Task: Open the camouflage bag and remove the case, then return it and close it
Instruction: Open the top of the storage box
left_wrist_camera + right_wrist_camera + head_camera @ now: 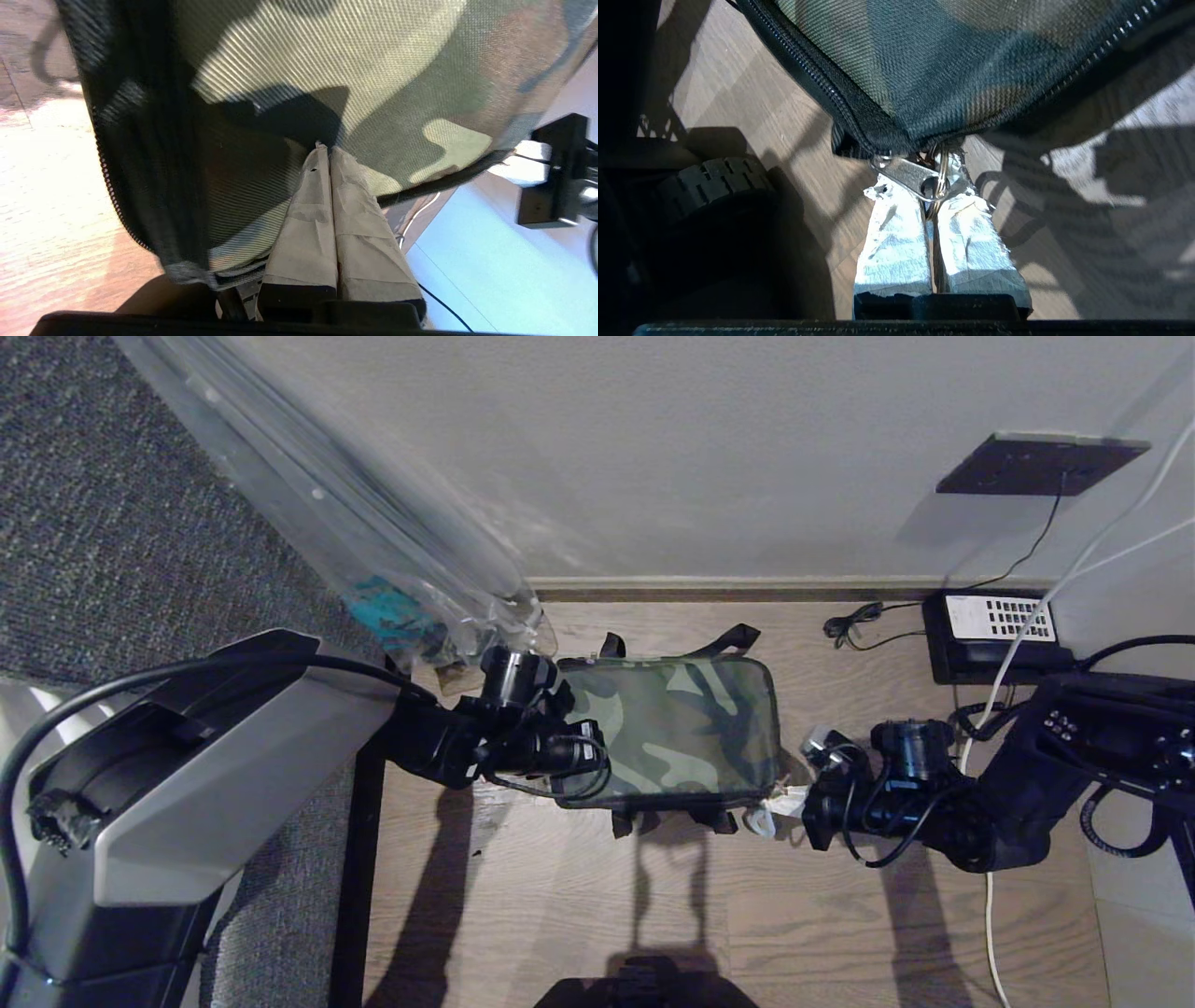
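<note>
Bag: the camouflage bag is laid flat on the wooden floor at the centre of the head view, zipped shut.
Left pincer: the left pincer is pressed, fingers together, on the bag's top panel at its 9 o'clock end; nothing is held.
Right pincer: the right pincer is closed on the zip pull at the bag's 4 o'clock corner.
Surroundings: a clear plastic-wrapped umbrella is seen at 11 o'clock of the bag, a black device at 2 o'clock, by the wall.
</note>
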